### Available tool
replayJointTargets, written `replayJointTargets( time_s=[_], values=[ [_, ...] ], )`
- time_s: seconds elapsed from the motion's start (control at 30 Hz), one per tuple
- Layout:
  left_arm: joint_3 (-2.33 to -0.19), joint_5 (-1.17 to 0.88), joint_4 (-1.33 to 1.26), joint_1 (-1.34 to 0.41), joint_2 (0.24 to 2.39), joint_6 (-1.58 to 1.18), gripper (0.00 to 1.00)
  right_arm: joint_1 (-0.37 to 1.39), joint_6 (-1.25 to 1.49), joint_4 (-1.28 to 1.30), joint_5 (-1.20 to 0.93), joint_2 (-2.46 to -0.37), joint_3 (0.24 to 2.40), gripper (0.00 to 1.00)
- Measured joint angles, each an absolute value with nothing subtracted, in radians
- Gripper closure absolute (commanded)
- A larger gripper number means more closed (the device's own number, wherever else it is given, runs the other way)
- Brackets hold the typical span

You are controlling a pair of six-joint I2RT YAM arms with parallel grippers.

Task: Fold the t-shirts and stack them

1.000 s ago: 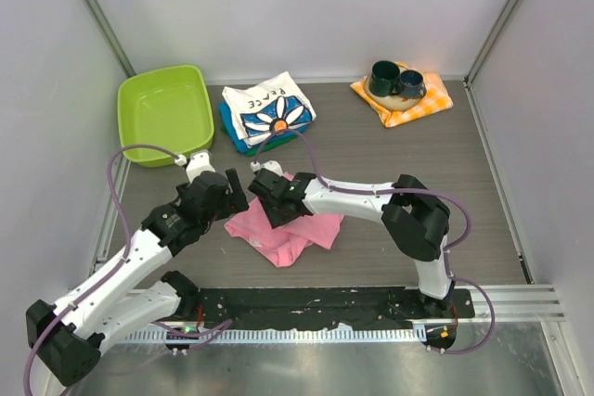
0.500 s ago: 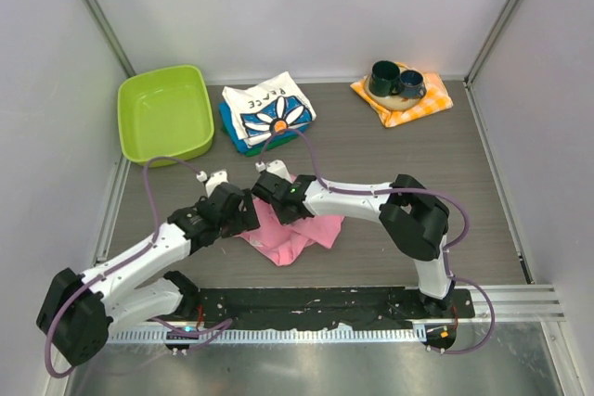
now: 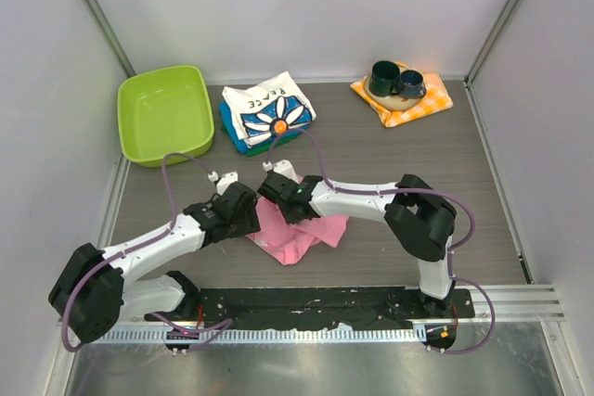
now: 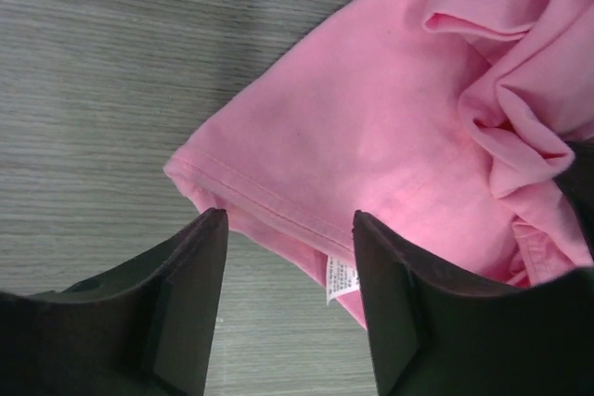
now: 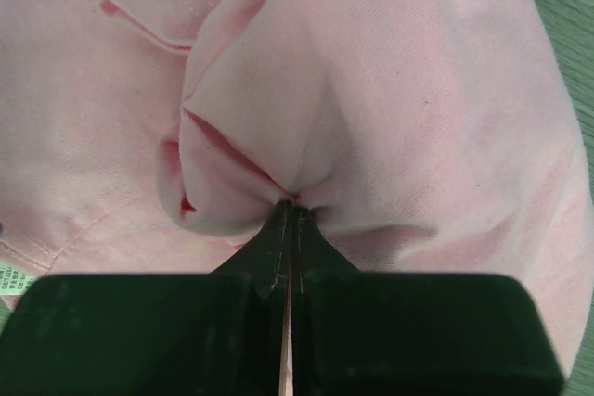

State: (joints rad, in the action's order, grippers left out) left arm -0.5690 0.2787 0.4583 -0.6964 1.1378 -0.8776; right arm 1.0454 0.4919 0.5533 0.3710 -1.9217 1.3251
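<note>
A crumpled bright pink t-shirt lies on the table's near middle. My right gripper is shut on a bunched fold of the pink shirt near its middle. My left gripper is open, its fingers straddling the shirt's hemmed corner just above the table; a white label shows at the hem. A white daisy "PEACE" shirt lies folded on blue and green folded shirts at the back.
A lime green bin stands at the back left. An orange-and-white checked cloth with two dark mugs lies at the back right. Grey walls enclose the table.
My left gripper has moved right and lowered to the pink shirt's left corner. My right gripper has shifted slightly right with the cloth, and the shirt moved a little with it.
</note>
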Motion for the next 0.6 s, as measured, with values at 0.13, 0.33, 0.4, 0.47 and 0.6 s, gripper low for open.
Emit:
replayJointTargets(
  time_s=[0.13, 0.33, 0.4, 0.47, 0.6],
  values=[
    [-0.572, 0.287, 0.438, -0.696, 1.188, -0.881, 0.56, 1.043, 0.492, 0.547, 0.371, -1.915, 1.314, 0.99],
    [-0.582, 0.288, 0.413, -0.698, 1.262, -0.882, 0.84, 1.041, 0.495, 0.539, 0.371, -1.886, 1.282, 0.99],
    [-0.588, 0.291, 0.407, -0.698, 1.275, -0.882, 1.00, 1.040, 0.495, 0.536, 0.370, -1.879, 1.272, 0.99],
    [-0.595, 0.297, 0.401, -0.699, 1.284, -0.884, 1.00, 1.038, 0.496, 0.531, 0.369, -1.871, 1.262, 0.99],
    [-0.607, 0.301, 0.393, -0.701, 1.295, -0.882, 1.00, 1.036, 0.496, 0.527, 0.374, -1.851, 1.243, 0.99]
  ],
)
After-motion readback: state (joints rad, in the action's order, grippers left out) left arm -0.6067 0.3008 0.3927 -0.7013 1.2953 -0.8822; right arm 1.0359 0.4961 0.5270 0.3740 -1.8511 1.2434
